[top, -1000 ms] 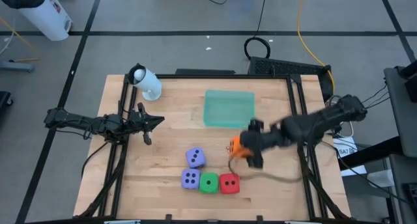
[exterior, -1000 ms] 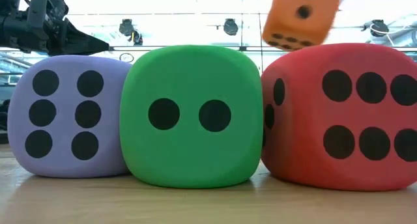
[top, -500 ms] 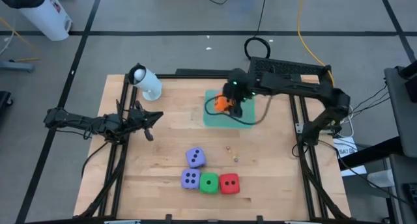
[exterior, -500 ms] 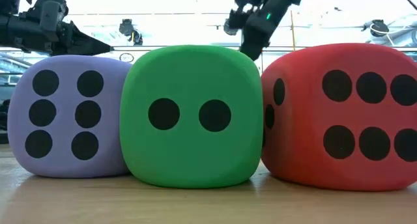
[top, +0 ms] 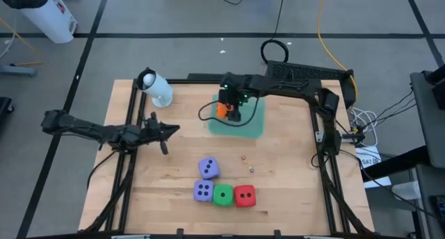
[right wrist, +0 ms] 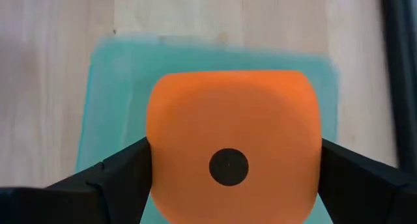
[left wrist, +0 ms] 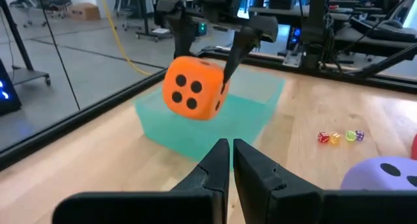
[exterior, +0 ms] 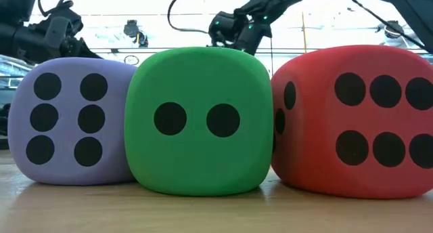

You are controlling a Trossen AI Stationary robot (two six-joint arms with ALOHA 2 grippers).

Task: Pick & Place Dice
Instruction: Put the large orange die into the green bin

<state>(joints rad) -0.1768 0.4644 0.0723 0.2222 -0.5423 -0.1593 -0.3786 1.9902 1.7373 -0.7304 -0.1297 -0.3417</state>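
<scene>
Since a moment ago my right gripper (top: 224,111) has carried the orange die (top: 221,110) farther toward the left edge of the teal tray (top: 252,126), and the tray itself sits shifted a little to the left. My fingers (right wrist: 111,178) stand wide, one pressed against each side of the orange die, so I have it clamped between them; its single-pip face looks back at my wrist camera. Seen from my left wrist, the die (left wrist: 193,88) hangs just above the tray (left wrist: 254,100), tilted, showing a four-pip face, with my right fingers coming down on it from above.

My left gripper (top: 169,130) waits over the left part of the table (top: 292,190), its fingers (left wrist: 218,160) drawn together with nothing between them.

Near the front edge, one purple die (top: 202,191), the green die (top: 222,194) and the red die (top: 244,195) sit in a touching row, and the other purple die (top: 208,167) rests just behind them. Some tiny dice (left wrist: 336,137) lie on the wood between the row and the tray.
</scene>
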